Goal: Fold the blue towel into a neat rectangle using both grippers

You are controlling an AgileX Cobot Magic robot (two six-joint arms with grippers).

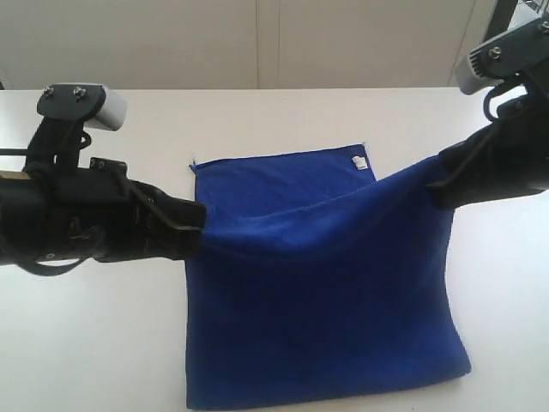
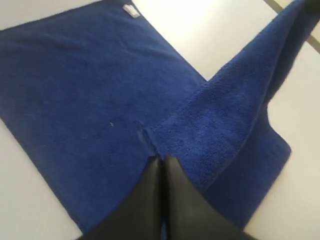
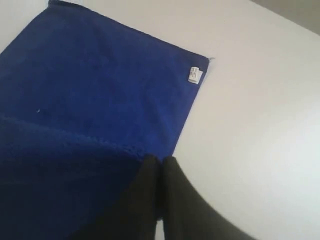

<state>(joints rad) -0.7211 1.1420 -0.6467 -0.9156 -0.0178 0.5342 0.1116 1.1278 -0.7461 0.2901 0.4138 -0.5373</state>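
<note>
The blue towel (image 1: pixel 326 292) lies on the white table with its near half lifted and drawn over the far half. Its white tag (image 1: pixel 360 162) shows at the far right corner. My left gripper (image 1: pixel 199 225) is shut on the lifted left corner of the towel, held above the table. My right gripper (image 1: pixel 439 182) is shut on the lifted right corner, a little higher. The held edge sags between them. In the left wrist view the pinched fold of towel (image 2: pixel 210 125) rises from the shut gripper (image 2: pixel 162 159). The right wrist view has the shut gripper (image 3: pixel 159 161) at the towel's edge (image 3: pixel 100 100).
The white table (image 1: pixel 94 343) reaches out on both sides of the towel. A pale wall (image 1: pixel 257 43) stands behind the table's far edge. Grey-white camera boxes sit on the left arm (image 1: pixel 103 106) and the right arm (image 1: pixel 493 58).
</note>
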